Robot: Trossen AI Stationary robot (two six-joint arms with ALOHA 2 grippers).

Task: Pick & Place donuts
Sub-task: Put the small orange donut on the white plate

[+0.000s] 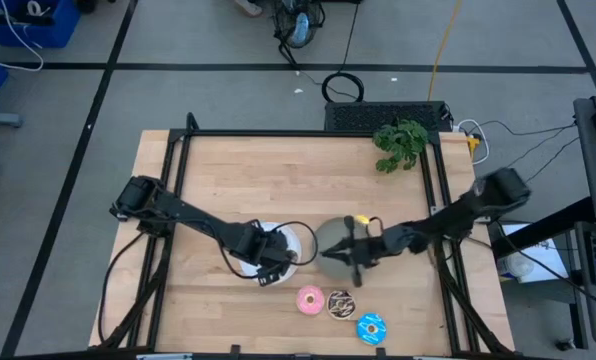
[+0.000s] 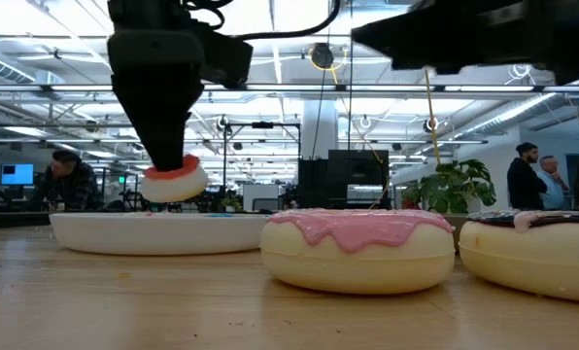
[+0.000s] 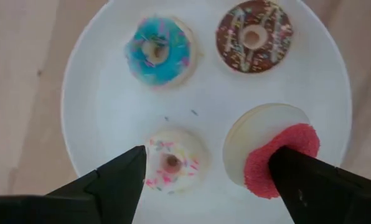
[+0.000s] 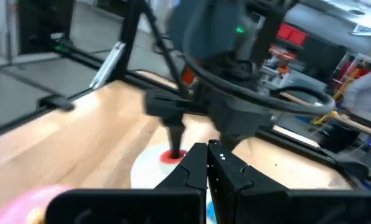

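Observation:
A round white plate (image 3: 92, 93) holds the tiny blue donut (image 3: 157, 53), brown donut (image 3: 254, 34) and white donut (image 3: 173, 162), lying flat. My left gripper (image 3: 209, 155) is open above this plate (image 1: 288, 240). The tiny red donut (image 3: 279, 158) sits tilted at one of its fingers. My right gripper (image 4: 207, 152) is shut, holds nothing and hovers over the grey plate (image 1: 328, 240). The pink donut (image 1: 310, 299), chocolate-sprinkled donut (image 1: 340, 303) and blue-iced donut (image 1: 371, 328) lie on the table near its near edge. My left gripper touches the red donut only with the inner side of one finger (image 3: 310, 180), which meets the red iced face (image 3: 266, 171); the other finger stands apart. The fingers point down from above. The donut is tilted, pale underside (image 3: 260, 130) outward, and in the low view (image 2: 173, 182) it shows above the plate's rim.
A green plant (image 1: 400, 143) stands at the table's far right. Black frame rails (image 1: 183, 150) run along the left, far and right edges. Bare wood lies on the far half of the table. People sit and stand in the room behind.

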